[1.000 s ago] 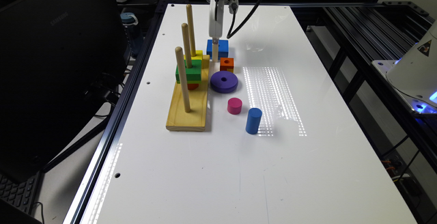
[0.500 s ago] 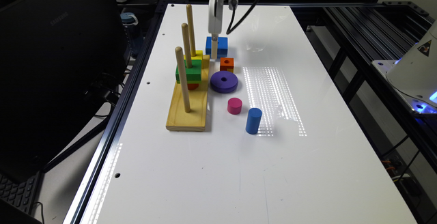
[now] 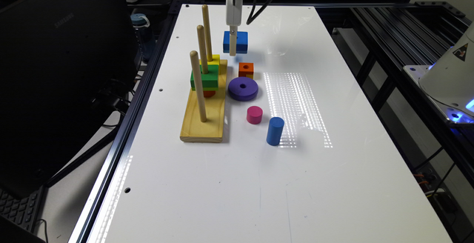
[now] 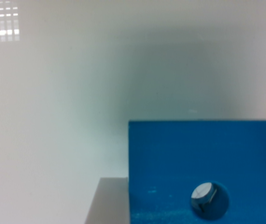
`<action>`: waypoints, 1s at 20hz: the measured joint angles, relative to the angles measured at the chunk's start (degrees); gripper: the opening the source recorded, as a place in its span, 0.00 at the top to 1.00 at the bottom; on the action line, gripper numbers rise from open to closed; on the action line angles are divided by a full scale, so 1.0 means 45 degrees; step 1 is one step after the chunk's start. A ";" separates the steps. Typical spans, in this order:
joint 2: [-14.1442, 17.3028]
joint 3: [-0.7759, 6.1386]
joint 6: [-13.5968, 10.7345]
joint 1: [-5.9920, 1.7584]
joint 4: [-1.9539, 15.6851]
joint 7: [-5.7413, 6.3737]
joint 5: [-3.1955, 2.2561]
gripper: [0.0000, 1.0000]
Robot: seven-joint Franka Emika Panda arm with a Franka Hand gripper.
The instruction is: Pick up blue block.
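- Gripper [image 3: 232, 48], white, hanging straight down from the wrist, is closed on the flat square blue wooden block with the small round centre hole [image 3: 241, 41]. In the wrist view one grey finger [image 4: 107, 200] lies flat against the block's [image 4: 193, 158] edge; the opposite finger cannot be made out.
- Change noted: over the last second the block has risen with the gripper. It sat lower, down at the white tabletop [image 3: 333, 180], and now hangs clear of it, with a soft shadow on the surface beneath.
- Position: in the exterior view the block is at 12 o'clock from the small orange wooden cube [image 3: 246, 69], apart from it, and at about 2 o'clock from the yellow and green pieces stacked on the wooden peg board [image 3: 205, 117].
- Attitude: the block appears level, with no visible tilt.
- Undisturbed items: the purple ring [image 3: 243, 88], pink short cylinder [image 3: 254, 115] and upright blue cylinder [image 3: 274, 130] hold the same places as before.
- Assessment: the pick-up appears essentially achieved. The remaining concern is the hold, which looks off-centre on the block, so slippage or rotation is possible.
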 joint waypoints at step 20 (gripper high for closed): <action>-0.2112 0.0036 -0.2072 0.0000 0.0070 0.0000 0.0022 1.00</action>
